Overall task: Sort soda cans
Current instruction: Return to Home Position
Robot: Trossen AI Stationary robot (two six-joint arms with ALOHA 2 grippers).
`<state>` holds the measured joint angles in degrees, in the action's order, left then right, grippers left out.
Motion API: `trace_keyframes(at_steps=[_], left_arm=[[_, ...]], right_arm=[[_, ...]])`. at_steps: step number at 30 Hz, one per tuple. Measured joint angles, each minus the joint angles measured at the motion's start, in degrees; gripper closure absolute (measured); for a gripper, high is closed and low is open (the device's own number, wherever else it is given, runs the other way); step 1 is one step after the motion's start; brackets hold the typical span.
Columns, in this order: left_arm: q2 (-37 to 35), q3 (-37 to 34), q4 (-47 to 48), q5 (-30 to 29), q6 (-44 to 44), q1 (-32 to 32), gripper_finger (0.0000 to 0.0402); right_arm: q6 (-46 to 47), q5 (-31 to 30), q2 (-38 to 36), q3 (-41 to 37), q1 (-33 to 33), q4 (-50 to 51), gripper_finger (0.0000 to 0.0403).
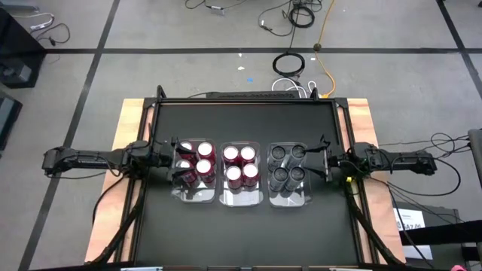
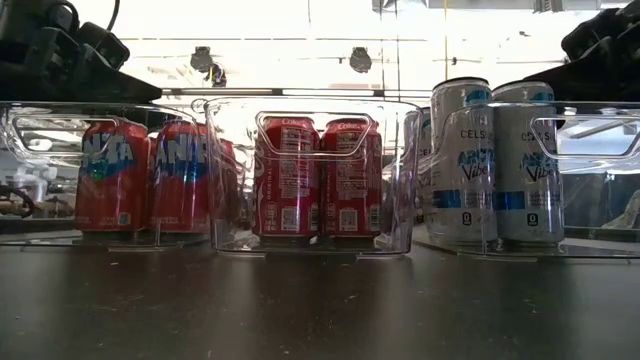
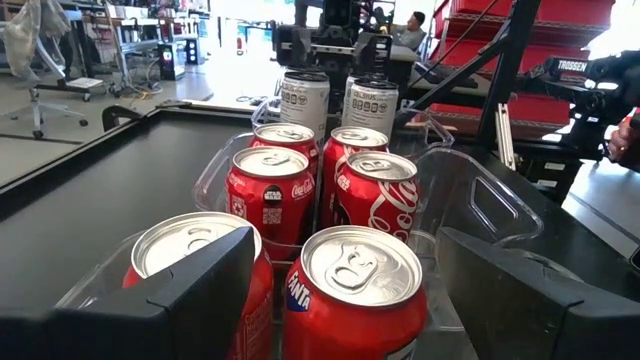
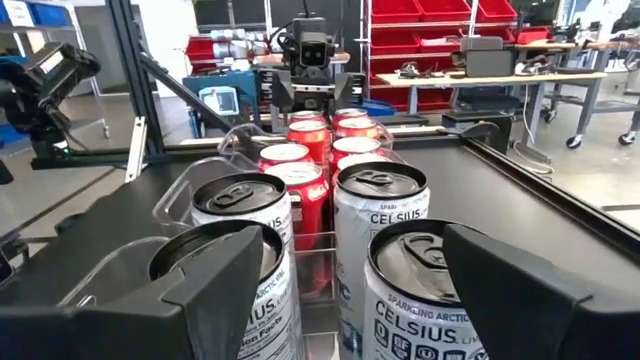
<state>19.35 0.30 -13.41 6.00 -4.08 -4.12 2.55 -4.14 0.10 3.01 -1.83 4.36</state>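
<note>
Three clear bins (image 1: 241, 198) sit side by side on black table (image 1: 241, 120).

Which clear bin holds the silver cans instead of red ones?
The right bin, by the right gripper: its four cans are silver-grey; the left bin and middle bin hold red cans.

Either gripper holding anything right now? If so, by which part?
Nothing is held. The left gripper and right gripper are both open at the outer bins; the soda cans stand inside.
</note>
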Motion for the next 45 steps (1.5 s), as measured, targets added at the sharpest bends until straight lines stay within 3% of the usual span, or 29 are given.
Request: trace_keyframes(at_steps=[45], left_arm=[[0.0,0.0,0.0,0.0,0.0,0.0,0.0081]], right_arm=[[1.7,-0.1,0.0,0.0,0.0,0.0,0.0099]])
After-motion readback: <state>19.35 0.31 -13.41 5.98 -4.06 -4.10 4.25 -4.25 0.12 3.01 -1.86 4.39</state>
